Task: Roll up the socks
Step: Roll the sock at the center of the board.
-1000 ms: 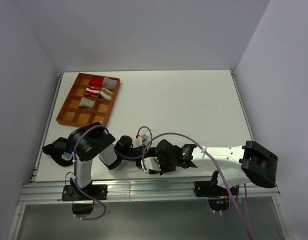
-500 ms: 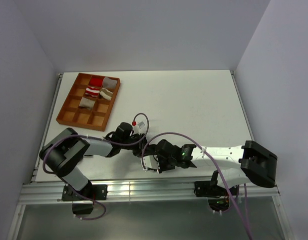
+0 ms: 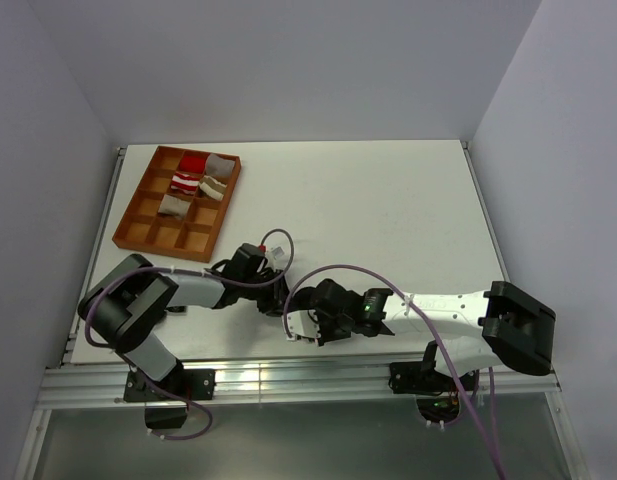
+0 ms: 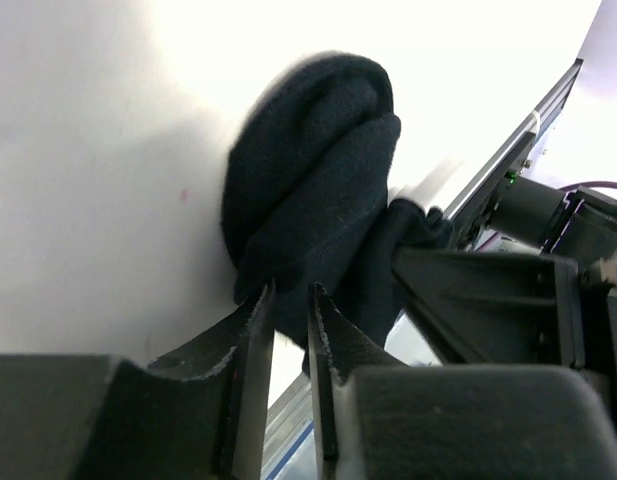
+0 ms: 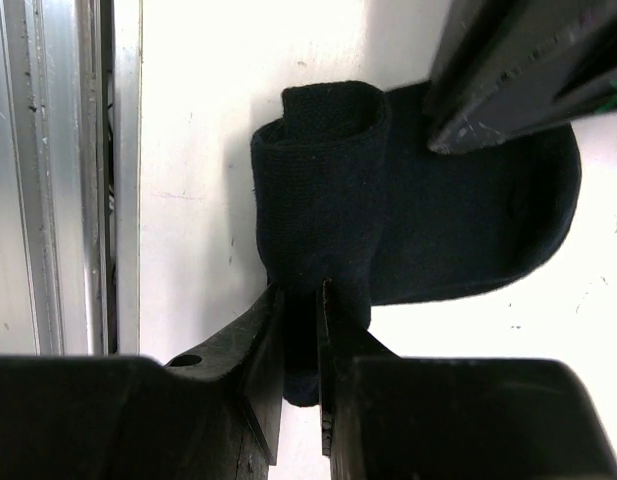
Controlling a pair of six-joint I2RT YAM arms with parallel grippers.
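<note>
Right fingers (image 5: pixel 263 360) clamp the rolled end of the one black sock (image 5: pixel 388 230); left fingers (image 4: pixel 243 350), nearly together, touch it, grip unclear.

Top cam overhead, wrist cams close-up, both share sock (image 5: pixel 328 200)

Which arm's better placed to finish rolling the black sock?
Right, probably. The right claw pinches the rolled end of the sock, so it can turn the roll onward. The left claw is closing on the flat part, better suited to anchoring it.
</note>
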